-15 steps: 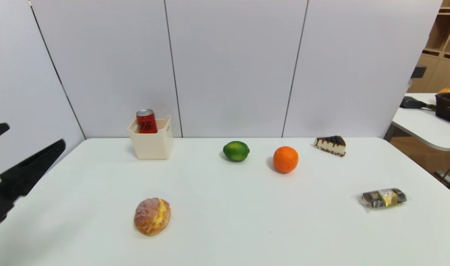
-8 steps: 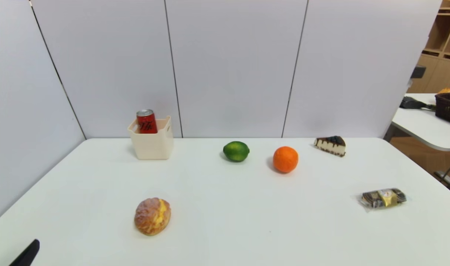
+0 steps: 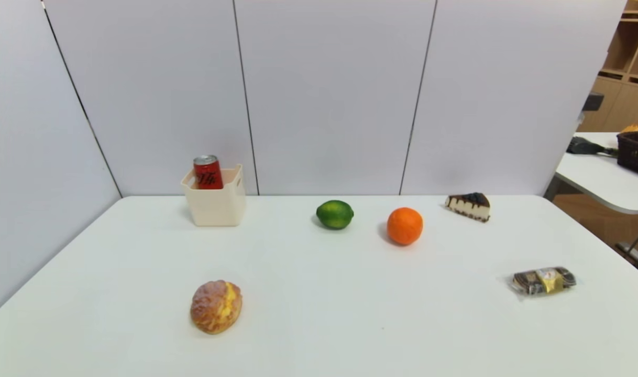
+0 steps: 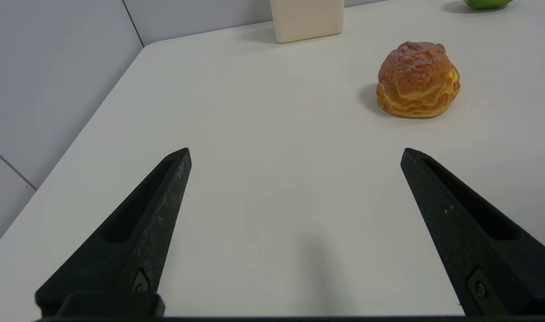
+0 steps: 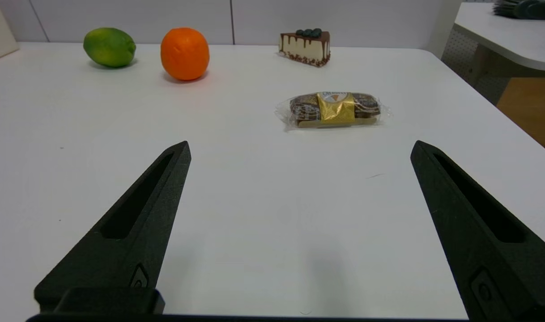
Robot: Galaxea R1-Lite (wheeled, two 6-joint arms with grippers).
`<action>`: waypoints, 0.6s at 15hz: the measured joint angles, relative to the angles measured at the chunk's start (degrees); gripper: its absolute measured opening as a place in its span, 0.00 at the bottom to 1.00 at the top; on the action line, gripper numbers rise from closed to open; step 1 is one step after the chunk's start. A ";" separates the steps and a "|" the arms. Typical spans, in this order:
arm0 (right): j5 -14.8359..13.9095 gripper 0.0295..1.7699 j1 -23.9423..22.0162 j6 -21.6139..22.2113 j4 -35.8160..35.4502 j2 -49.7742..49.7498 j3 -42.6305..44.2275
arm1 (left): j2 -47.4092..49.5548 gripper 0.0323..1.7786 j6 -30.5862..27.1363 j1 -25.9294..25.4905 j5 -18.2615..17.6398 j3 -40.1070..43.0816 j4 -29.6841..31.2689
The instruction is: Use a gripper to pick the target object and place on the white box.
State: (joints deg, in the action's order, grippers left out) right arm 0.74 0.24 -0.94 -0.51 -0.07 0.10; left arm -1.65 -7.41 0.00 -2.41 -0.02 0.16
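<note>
Left claw [image 4: 295,152] wide open, empty | tall red soda can [image 3: 208,172] inside cream plastic box [image 3: 216,205], 11 o'clock | placement looks done

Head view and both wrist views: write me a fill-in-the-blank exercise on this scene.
1. The red can stands inside the white ____.
2. The lime lies beside the ____, on its left.
3. The left pincer is ____, nearest the cream puff.
4. The right pincer faces a wrapped ____.

Missing words: box; orange; open; snack

We see the can [image 3: 208,172] in the box [image 3: 216,204] at eleven o'clock, the lime [image 3: 334,214] and the orange [image 3: 405,225] at one.
</note>
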 joint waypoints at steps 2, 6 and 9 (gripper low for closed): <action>0.00 0.96 0.00 0.00 0.00 0.00 0.00 | 1.12 0.95 2.49 -0.05 0.13 0.00 -0.29; 0.02 0.96 -0.06 0.00 0.02 0.00 0.00 | 1.74 0.95 4.74 -0.05 1.15 0.02 -0.34; 0.00 0.96 -0.04 0.01 0.00 0.00 0.00 | 1.78 0.95 7.51 -0.05 2.49 0.02 -0.21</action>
State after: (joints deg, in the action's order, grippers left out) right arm 0.74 0.21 -0.93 -0.51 -0.07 0.10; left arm 0.13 0.10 -0.05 0.07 0.00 -0.05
